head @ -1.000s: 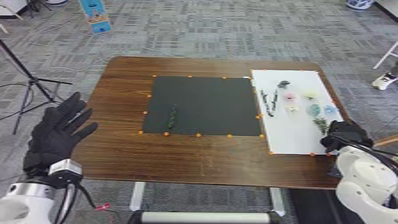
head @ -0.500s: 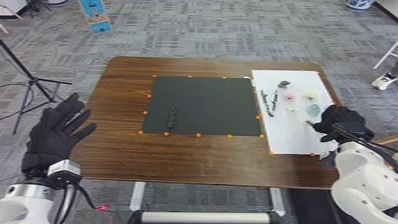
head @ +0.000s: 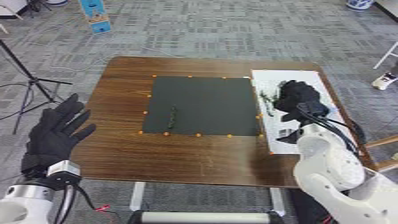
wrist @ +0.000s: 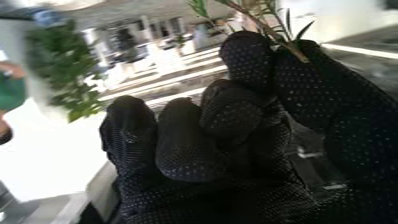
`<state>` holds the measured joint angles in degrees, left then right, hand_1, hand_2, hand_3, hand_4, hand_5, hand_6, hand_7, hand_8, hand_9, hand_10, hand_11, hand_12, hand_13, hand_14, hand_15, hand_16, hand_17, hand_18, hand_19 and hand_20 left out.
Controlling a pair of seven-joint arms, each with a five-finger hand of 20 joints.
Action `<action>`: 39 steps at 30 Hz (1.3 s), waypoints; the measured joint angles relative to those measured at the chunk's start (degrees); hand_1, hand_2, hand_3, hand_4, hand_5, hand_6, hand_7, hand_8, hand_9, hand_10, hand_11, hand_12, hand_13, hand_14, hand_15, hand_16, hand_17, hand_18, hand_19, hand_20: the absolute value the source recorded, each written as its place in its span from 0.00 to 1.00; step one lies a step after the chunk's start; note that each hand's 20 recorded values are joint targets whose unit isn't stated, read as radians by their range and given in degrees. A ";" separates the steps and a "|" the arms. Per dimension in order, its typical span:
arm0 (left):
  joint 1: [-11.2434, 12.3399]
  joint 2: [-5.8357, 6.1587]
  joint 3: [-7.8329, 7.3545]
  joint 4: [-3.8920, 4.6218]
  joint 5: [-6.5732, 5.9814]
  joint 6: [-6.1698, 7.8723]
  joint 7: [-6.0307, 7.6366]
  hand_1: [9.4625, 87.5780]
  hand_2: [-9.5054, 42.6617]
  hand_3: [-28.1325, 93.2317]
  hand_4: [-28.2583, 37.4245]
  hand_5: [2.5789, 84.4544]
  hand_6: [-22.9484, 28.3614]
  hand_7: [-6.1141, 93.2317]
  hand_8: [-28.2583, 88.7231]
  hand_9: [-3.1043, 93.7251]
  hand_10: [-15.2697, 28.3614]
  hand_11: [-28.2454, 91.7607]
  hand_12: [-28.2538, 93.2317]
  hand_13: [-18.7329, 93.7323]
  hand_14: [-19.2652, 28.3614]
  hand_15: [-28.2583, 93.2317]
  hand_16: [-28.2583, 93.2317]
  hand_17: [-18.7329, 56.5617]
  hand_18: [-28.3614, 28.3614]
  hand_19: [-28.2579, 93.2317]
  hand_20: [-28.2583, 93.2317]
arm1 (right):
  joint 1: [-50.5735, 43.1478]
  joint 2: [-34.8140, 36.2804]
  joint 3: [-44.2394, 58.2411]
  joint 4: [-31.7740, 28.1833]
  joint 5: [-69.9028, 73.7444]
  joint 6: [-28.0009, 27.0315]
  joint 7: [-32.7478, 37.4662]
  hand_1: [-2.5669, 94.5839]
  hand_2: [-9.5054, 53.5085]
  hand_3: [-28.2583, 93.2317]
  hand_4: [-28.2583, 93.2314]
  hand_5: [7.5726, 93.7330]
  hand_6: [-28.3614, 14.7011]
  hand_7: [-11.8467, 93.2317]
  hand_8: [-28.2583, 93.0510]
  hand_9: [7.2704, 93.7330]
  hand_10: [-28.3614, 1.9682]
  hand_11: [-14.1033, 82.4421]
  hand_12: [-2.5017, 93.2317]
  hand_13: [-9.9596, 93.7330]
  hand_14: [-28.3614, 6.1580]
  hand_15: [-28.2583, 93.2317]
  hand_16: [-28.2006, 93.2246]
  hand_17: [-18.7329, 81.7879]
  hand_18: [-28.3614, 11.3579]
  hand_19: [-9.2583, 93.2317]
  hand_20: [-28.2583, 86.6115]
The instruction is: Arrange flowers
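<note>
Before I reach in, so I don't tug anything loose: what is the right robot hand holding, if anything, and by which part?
A green sprig, pinched by the bare end of its stem in the right robot hand.

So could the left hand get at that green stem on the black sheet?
Probably, yes: the left hand looks open, the green stem lies toward the left of the black sheet, and nothing stands between them.

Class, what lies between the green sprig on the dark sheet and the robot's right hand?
From the sprig to the right hand, the head view shows more dark sheet, then the white sheet with a thin stem on it.
</note>
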<state>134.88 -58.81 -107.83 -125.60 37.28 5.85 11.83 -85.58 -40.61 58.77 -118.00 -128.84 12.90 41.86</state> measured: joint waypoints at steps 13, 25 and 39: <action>-0.76 0.08 0.33 0.12 -0.07 -0.01 -0.31 0.21 0.02 0.71 0.00 0.29 0.49 0.23 0.17 0.26 0.57 0.34 0.37 0.33 0.67 0.33 0.28 0.11 0.89 0.56 0.31 | 19.38 -10.37 -21.76 11.56 0.44 0.08 -5.53 0.39 0.00 0.94 0.24 0.72 0.63 0.62 0.50 0.83 0.59 0.76 0.60 0.80 0.53 0.95 0.58 0.61 0.14 1.00 0.87; -1.56 0.33 0.83 0.55 -0.11 -0.14 -0.90 0.21 0.02 0.71 0.00 0.29 0.49 0.23 0.17 0.26 0.57 0.34 0.37 0.33 0.67 0.33 0.28 0.10 0.89 0.56 0.31 | 24.36 -18.12 -32.54 20.67 0.95 -0.64 -7.54 0.39 0.00 0.94 0.24 0.72 0.63 0.62 0.49 0.83 0.61 0.76 0.60 0.80 0.53 0.95 0.58 0.61 0.14 1.00 0.86; -2.73 0.90 1.60 1.10 -0.14 -0.51 -1.48 0.21 0.03 0.71 0.00 0.29 0.49 0.23 0.17 0.26 0.57 0.34 0.37 0.33 0.67 0.33 0.28 0.10 0.89 0.56 0.31 | 26.08 -23.08 -35.63 26.40 -0.43 -0.11 -5.40 0.41 0.00 0.93 0.22 0.72 0.63 0.62 0.48 0.82 0.61 0.75 0.60 0.80 0.53 0.95 0.58 0.61 0.14 1.00 0.86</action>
<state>132.15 -57.90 -106.23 -124.50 37.13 5.34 10.35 -59.50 -63.69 23.14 -91.60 -129.27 12.79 36.46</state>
